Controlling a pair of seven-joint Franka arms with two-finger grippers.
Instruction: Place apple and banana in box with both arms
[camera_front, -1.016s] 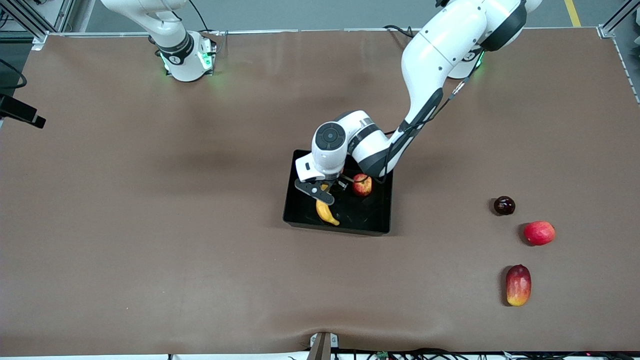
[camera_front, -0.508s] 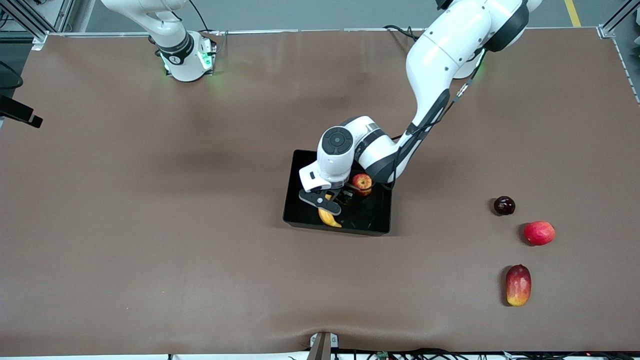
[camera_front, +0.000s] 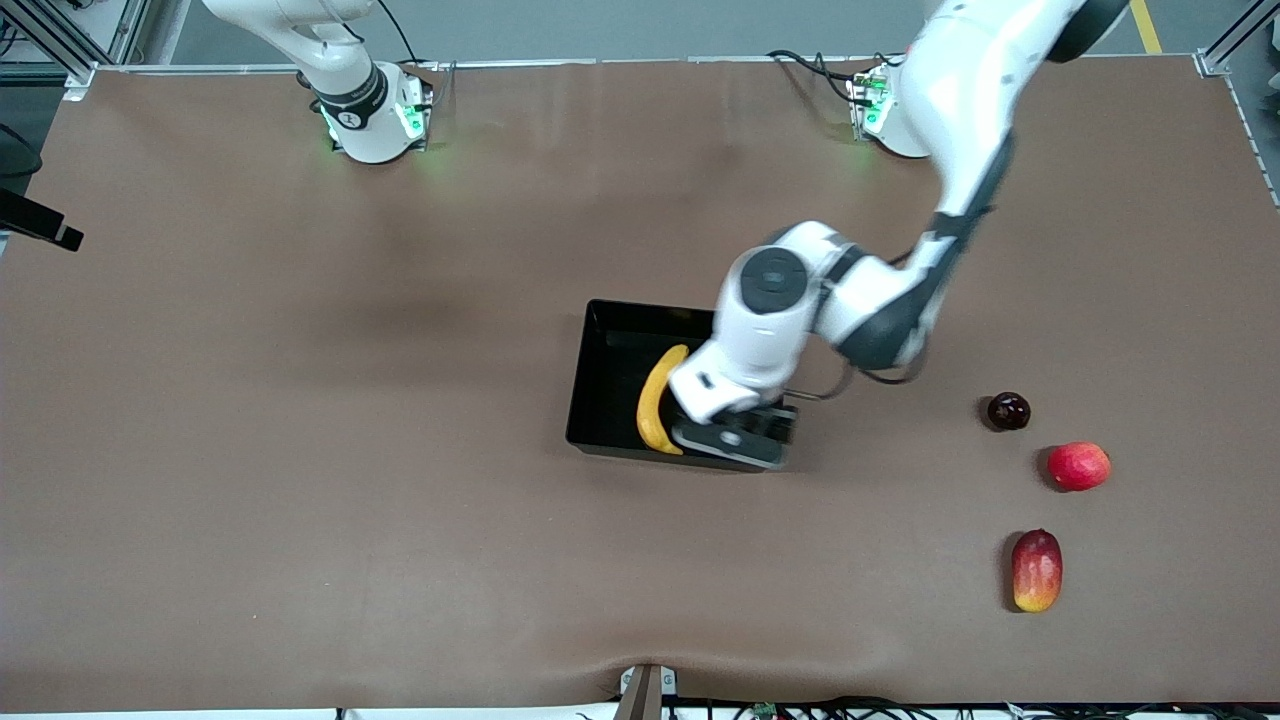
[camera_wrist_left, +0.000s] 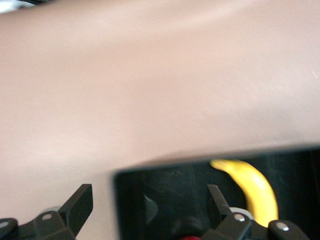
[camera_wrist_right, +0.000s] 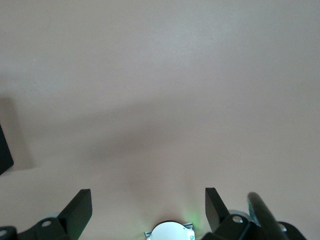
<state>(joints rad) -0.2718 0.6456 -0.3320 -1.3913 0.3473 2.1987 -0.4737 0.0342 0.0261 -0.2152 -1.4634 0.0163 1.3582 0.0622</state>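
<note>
The front view shows that the left gripper (camera_front: 735, 440) has let go of the banana (camera_front: 657, 400) and swung away from it within the last second: it was low in the middle of the box (camera_front: 600, 385) with the banana under its fingers, and now it hangs over the box corner nearest the camera, toward the left arm's end of the table. The banana lies free on the box floor, a plain yellow curve running from the near wall up toward the middle, its ends a little darker. The apple, which sat in the box beside the gripper a moment ago, is now covered by the wrist in this view. Judging by this, both fruits are probably placed and the arm is retreating. The left wrist view has the left gripper's fingers (camera_wrist_left: 80, 202) spread wide with nothing between them, the banana lying past them in the box, and a sliver of red at the picture's edge that may be the apple (camera_wrist_left: 190, 237). The right wrist view shows the right gripper (camera_wrist_right: 147, 207) spread wide and empty above bare table (camera_wrist_right: 160, 75) near its own base, where that arm waits.
</note>
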